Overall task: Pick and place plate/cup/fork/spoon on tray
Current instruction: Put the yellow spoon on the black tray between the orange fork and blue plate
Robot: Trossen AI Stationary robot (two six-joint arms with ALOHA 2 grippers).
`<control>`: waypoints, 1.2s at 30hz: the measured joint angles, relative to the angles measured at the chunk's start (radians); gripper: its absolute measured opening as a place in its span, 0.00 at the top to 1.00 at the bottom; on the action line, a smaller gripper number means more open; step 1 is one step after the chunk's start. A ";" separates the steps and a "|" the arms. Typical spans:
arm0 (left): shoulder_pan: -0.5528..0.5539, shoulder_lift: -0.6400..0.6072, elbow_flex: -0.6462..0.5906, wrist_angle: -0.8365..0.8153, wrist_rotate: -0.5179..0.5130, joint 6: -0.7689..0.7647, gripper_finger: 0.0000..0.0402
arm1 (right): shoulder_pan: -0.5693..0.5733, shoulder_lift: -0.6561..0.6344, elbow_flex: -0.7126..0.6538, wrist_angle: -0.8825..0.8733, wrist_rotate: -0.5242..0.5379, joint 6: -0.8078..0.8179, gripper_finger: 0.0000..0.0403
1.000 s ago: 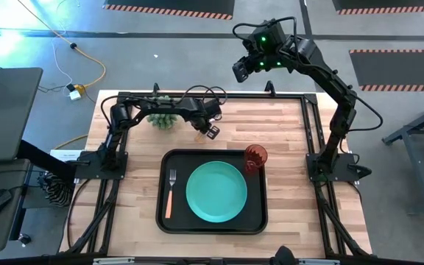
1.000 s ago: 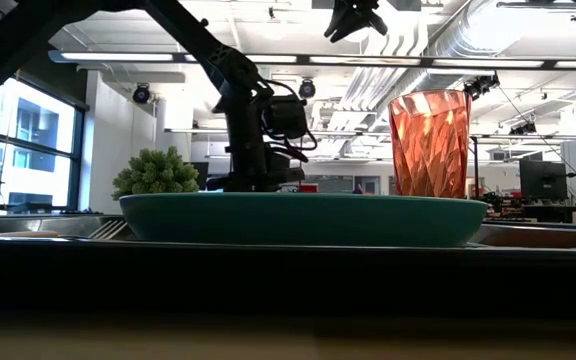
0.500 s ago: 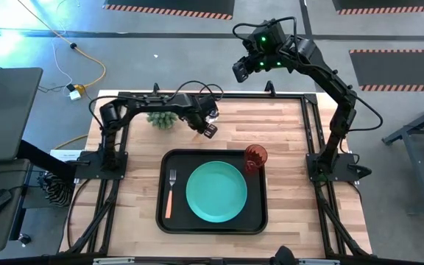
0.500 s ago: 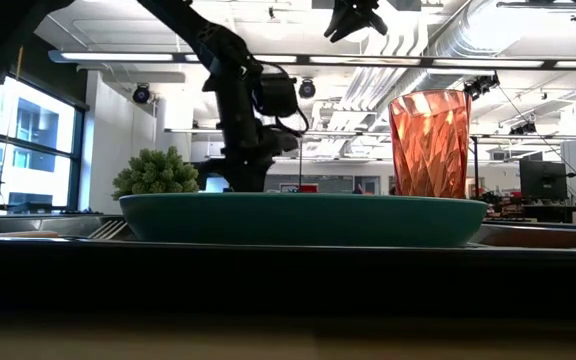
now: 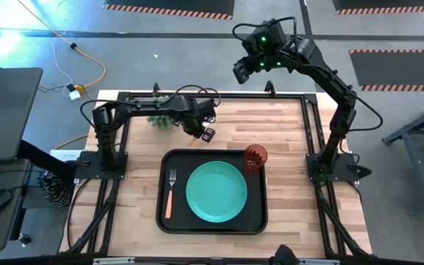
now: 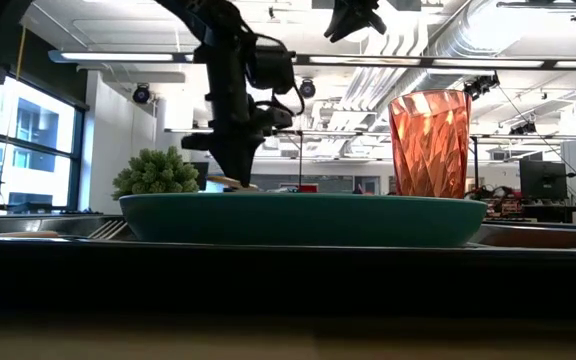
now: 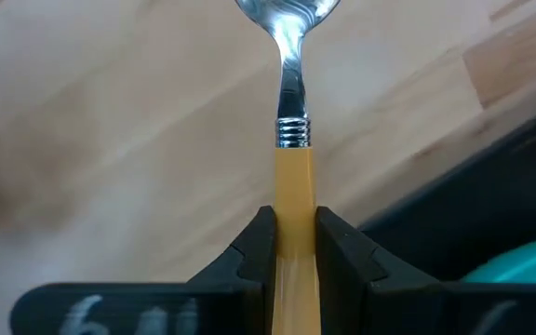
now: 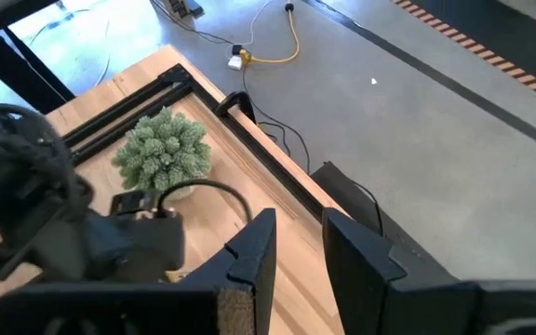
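My left gripper (image 5: pixel 206 133) is shut on the spoon (image 7: pixel 293 140), which has a silver bowl and a tan-orange handle. It holds the spoon above the wood just beyond the far edge of the black tray (image 5: pixel 169 158). On the tray lie the teal plate (image 5: pixel 216 192), the fork (image 5: pixel 171 193) at its left and the red-orange cup (image 5: pixel 255 157) at the far right corner. In the low view the spoon's handle (image 6: pixel 230 182) shows under the left gripper. My right gripper (image 5: pixel 242 71) is open and empty, raised high over the table's far edge. My left gripper pinches the spoon's tan-orange handle (image 7: pixel 294 200) between its two fingers, behind the silver collar. The spoon runs on forward from between the fingers, its bowl (image 7: pixel 287 9) ahead of them. The spoon hangs clear of the wooden table.
A spiky green potted plant (image 5: pixel 161 118) stands on the table left of my left gripper, near the far edge. Bare wood lies on both sides of the tray. A black frame (image 5: pixel 285 96) runs around the table top.
My left gripper has risen from table height with the spoon, which is now lifted clear of the wood. It has also shifted a little toward the table's left edge. The right arm has kept still.
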 joint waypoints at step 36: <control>-0.434 -0.148 -0.125 -0.174 -0.160 -0.681 0.89 | 0.000 0.000 0.000 -0.111 -0.023 -0.046 0.79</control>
